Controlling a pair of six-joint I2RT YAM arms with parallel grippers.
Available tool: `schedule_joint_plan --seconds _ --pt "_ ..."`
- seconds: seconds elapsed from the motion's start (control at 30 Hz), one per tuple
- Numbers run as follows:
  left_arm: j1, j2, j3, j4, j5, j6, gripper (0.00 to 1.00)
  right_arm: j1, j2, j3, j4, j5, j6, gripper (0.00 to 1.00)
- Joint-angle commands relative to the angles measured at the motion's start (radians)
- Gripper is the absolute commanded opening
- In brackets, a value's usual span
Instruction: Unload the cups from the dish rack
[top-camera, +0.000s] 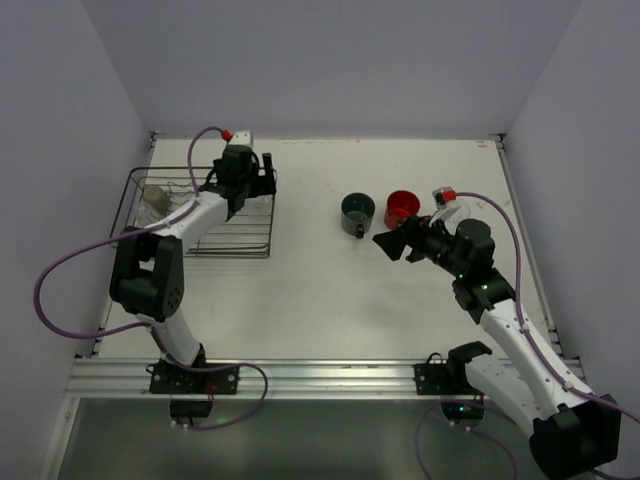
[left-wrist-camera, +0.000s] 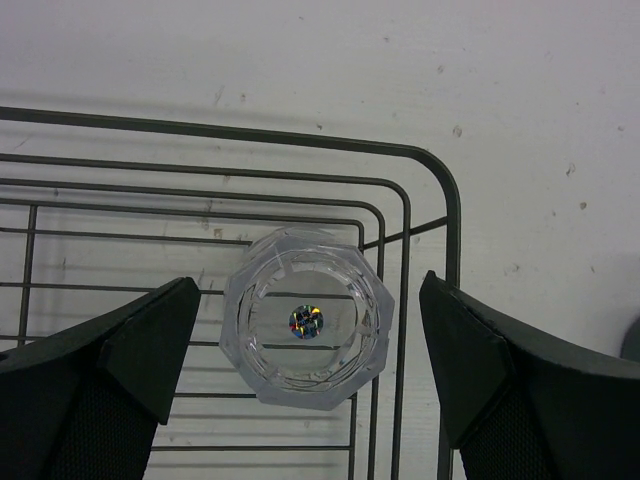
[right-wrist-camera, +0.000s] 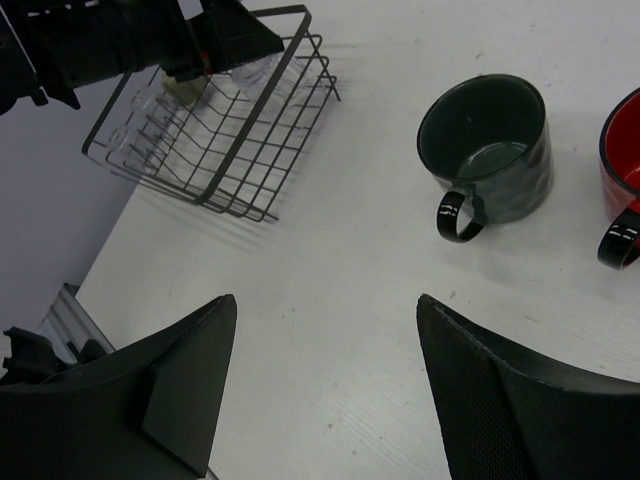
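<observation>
The dish rack (top-camera: 232, 246) stands at the left; its wire rim also shows in the left wrist view (left-wrist-camera: 452, 215) and the right wrist view (right-wrist-camera: 262, 85). My left gripper (top-camera: 256, 180) hangs over the rack's far right corner, open. In its wrist view the small clear tumbler (left-wrist-camera: 307, 318) stands upside down on the rack wires between the spread fingers (left-wrist-camera: 150, 345), untouched. An olive-grey cup (top-camera: 155, 197) sits in the rack's left end. The dark grey-green mug (top-camera: 357, 212) and the red mug (top-camera: 404, 208) stand on the table. My right gripper (top-camera: 390, 243) is open and empty, just in front of them.
In the right wrist view the dark mug (right-wrist-camera: 490, 155) and red mug (right-wrist-camera: 625, 170) stand upright, handles toward the camera, beyond the open gripper (right-wrist-camera: 326, 300). Walls close the table at the back and both sides. A metal rail (top-camera: 320, 375) runs along the near edge.
</observation>
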Motion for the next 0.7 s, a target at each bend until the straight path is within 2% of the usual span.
schedule_joint_plan --seconds 0.0,0.13,0.17,0.3,0.33,0.37,0.43,0.5,0.67 --pt "0.002 0.013 0.024 0.078 -0.002 0.034 0.99 0.029 0.023 0.019 0.031 0.006 -0.012 0.75" --pt "0.002 0.03 0.027 0.064 -0.044 0.034 0.89 0.037 0.017 0.017 0.029 0.021 -0.016 0.75" --pt "0.002 0.036 0.027 0.061 -0.053 0.034 0.82 0.037 0.014 0.017 0.029 0.021 -0.014 0.75" --pt "0.002 0.053 0.028 0.044 -0.117 0.047 0.76 0.039 0.008 0.02 0.028 0.02 -0.011 0.75" --pt "0.002 0.054 0.028 0.035 -0.127 0.048 0.72 0.042 0.006 0.02 0.028 0.017 -0.009 0.76" --pt "0.002 0.047 0.03 0.033 -0.139 0.048 0.64 0.042 0.005 0.023 0.028 0.015 -0.003 0.78" --pt "0.002 0.031 0.028 0.036 -0.139 0.048 0.58 0.045 0.003 0.025 0.032 0.002 0.006 0.81" --pt "0.002 -0.019 0.031 0.036 -0.122 0.045 0.51 0.049 0.0 0.029 0.048 -0.009 0.029 0.84" --pt "0.002 -0.235 0.027 0.035 -0.008 0.004 0.43 0.085 0.013 0.031 0.143 -0.063 0.133 0.86"
